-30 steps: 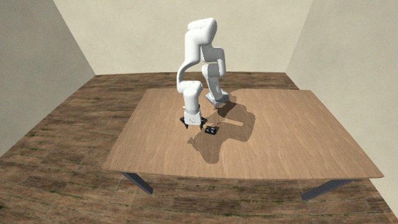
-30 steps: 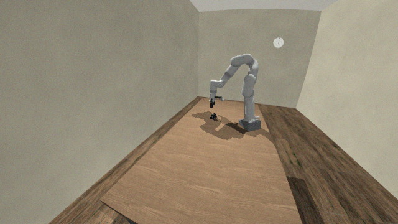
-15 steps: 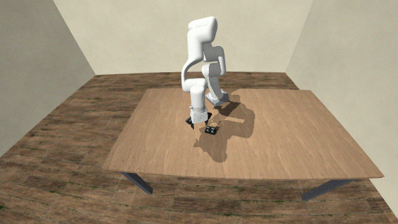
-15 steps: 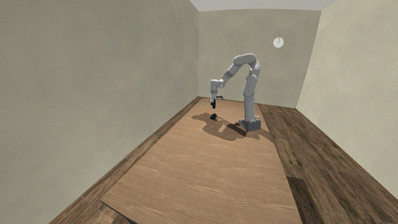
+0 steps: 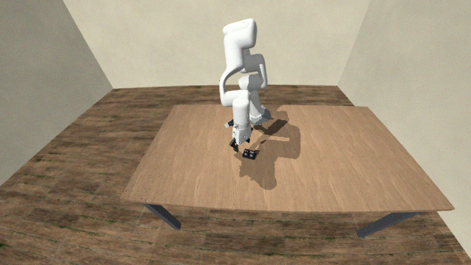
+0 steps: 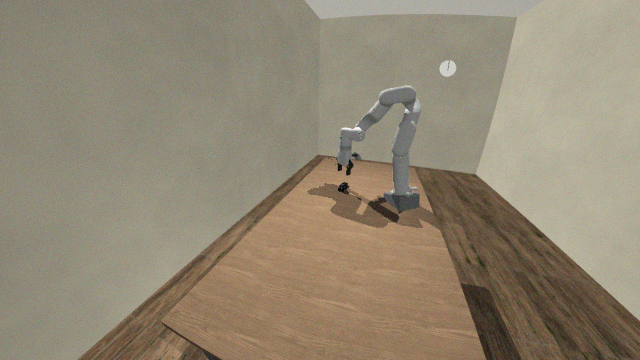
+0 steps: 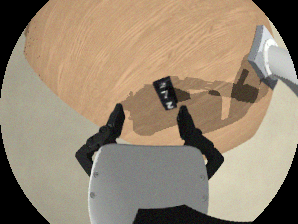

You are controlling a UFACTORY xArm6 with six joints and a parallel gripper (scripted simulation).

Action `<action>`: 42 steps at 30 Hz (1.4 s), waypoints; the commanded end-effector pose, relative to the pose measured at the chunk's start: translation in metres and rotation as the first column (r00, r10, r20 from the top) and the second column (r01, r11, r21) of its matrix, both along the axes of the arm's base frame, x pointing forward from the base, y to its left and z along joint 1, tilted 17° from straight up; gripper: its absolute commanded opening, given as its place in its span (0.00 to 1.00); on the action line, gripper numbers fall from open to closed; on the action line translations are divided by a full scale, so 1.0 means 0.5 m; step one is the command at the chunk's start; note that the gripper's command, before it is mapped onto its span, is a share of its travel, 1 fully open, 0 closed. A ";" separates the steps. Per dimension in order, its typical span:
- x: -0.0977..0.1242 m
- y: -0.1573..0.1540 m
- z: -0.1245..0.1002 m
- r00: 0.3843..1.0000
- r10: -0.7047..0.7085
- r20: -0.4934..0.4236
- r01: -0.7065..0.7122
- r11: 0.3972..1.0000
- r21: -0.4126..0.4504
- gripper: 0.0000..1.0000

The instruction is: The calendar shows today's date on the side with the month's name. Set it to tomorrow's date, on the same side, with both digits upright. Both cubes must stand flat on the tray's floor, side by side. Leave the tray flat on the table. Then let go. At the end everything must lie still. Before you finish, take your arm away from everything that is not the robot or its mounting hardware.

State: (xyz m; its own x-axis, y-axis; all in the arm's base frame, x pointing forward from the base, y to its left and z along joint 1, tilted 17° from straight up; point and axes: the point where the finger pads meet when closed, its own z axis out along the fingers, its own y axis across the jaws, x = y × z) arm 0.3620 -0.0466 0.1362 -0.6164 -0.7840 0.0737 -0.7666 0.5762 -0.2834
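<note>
Across the middle of the overhead frame spreads a wood-grained table (image 5: 331, 165) (image 6: 350, 270) (image 7: 100, 50) between pale walls, the white arm (image 5: 233, 51) (image 6: 405, 135) bent over it. Its gripper (image 5: 241, 144) (image 6: 345, 169) (image 7: 151, 111) hangs wide and empty above the small black calendar (image 5: 249, 154) (image 6: 343, 187) (image 7: 165, 93), right of the frame's lower centre line, probably to leave room for straddling a cube.

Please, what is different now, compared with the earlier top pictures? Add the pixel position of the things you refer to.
The gripper (image 5: 241, 145) (image 6: 345, 169) (image 7: 151, 111) has moved toward the picture's right and turned. Nothing was visibly grasped or released. The calendar (image 5: 249, 154) (image 6: 343, 187) (image 7: 165, 93) and the arm's base (image 5: 260, 117) (image 6: 403, 202) (image 7: 258, 50) stayed put.
</note>
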 end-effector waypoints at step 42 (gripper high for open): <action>-0.036 0.052 -0.008 0.911 0.399 -0.106 -0.406 0.912 -0.052 0.47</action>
State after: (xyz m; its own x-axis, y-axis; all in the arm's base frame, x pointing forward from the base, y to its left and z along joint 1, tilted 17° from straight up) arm 0.3428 -0.0208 0.1312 -0.2372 -0.9546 0.1804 -0.9544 0.1944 -0.2264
